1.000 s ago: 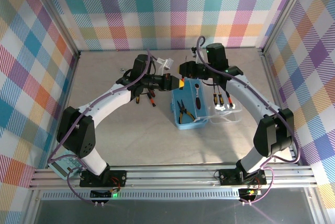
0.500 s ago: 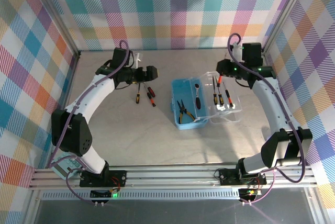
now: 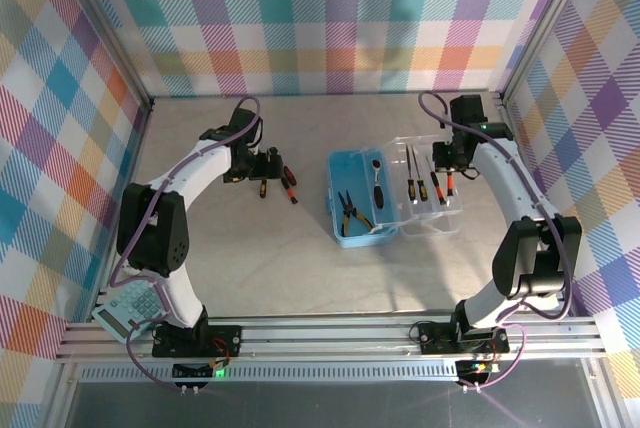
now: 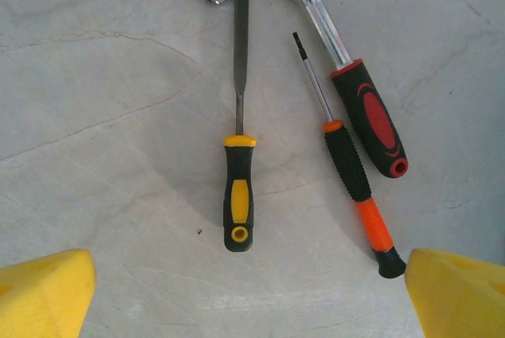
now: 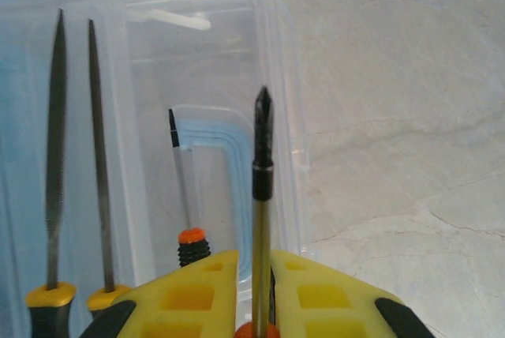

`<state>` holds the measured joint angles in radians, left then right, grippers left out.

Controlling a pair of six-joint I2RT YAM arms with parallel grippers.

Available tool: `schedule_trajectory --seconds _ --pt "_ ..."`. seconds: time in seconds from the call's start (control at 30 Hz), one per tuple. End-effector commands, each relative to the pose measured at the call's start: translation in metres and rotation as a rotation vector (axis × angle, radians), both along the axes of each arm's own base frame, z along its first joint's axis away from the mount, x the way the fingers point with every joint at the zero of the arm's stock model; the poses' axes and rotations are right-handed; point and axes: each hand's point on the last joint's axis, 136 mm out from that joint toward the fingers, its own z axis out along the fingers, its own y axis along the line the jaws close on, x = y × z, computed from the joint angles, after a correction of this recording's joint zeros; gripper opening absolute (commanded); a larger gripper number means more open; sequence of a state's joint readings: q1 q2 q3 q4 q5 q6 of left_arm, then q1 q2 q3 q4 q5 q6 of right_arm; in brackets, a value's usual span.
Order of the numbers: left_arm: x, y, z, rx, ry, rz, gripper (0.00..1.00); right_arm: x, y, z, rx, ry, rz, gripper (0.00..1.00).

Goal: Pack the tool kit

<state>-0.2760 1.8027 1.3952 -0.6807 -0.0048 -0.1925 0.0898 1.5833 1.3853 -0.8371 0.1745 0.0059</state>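
1. A calculator [image 3: 130, 310] is lying at the near left corner of the table [image 3: 250, 268], beside the left arm's base.
2. The left pincer [image 3: 266, 163] is hanging released over loose tools, with its yellow fingertips [image 4: 43, 291] spread wide and touching nothing.
3. Below it three tools are lying on the table with their handles toward the wrist camera. A yellow-handled file [image 4: 237, 196] is lying apart on the left. An orange screwdriver [image 4: 357, 196] is lying just beside a red-handled wrench [image 4: 375, 121].
4. The blue case [image 3: 333, 198] is sitting open mid-table, with pliers [image 3: 350, 210] and a ratchet [image 3: 375, 170] lying inside.
5. The clear lid [image 3: 430, 226] is lying folded out flat on the case's right side. It is holding two files [image 5: 54, 156] and a small screwdriver [image 5: 183, 196].
6. The right pincer [image 5: 254, 263] is hovering over the lid's right part, clenched on the handle of a cross-tip screwdriver [image 5: 261, 156]. The tip is pointing away from the wrist camera, near the lid's right wall.
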Motion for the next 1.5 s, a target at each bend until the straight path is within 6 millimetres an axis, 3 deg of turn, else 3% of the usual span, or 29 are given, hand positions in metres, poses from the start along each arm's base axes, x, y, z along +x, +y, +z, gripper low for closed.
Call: schedule_trajectory --seconds 0.0,0.4,0.63,0.87,1.1,1.23,1.37,1.47 --pt "-0.005 0.007 -0.014 0.026 0.038 0.001 1.0 -0.005 -0.004 -0.007 -0.017 0.028 0.008 0.0" --pt "0.0 0.014 -0.039 0.065 0.079 0.017 1.0 -0.002 0.003 -0.022 0.018 0.066 0.019 0.07" --pt "0.019 0.011 -0.041 0.03 0.074 0.022 0.99 -0.003 0.005 -0.027 0.022 0.081 0.026 0.09" --pt "0.04 0.007 -0.045 0.022 0.076 0.016 0.99 -0.003 0.009 -0.03 0.027 0.095 0.038 0.21" --pt "0.063 0.024 -0.044 -0.002 0.062 0.064 0.98 -0.004 0.011 -0.027 0.035 0.093 0.044 0.29" --pt "0.075 0.042 -0.044 0.001 0.057 0.103 0.98 -0.004 0.015 -0.021 0.05 0.078 0.055 0.41" --pt "0.098 0.063 -0.047 -0.001 0.023 0.162 0.96 -0.005 0.027 -0.006 0.087 0.034 0.091 0.64" --pt "0.116 0.068 -0.053 -0.001 -0.002 0.183 0.93 -0.007 0.041 0.007 0.132 -0.005 0.129 0.82"
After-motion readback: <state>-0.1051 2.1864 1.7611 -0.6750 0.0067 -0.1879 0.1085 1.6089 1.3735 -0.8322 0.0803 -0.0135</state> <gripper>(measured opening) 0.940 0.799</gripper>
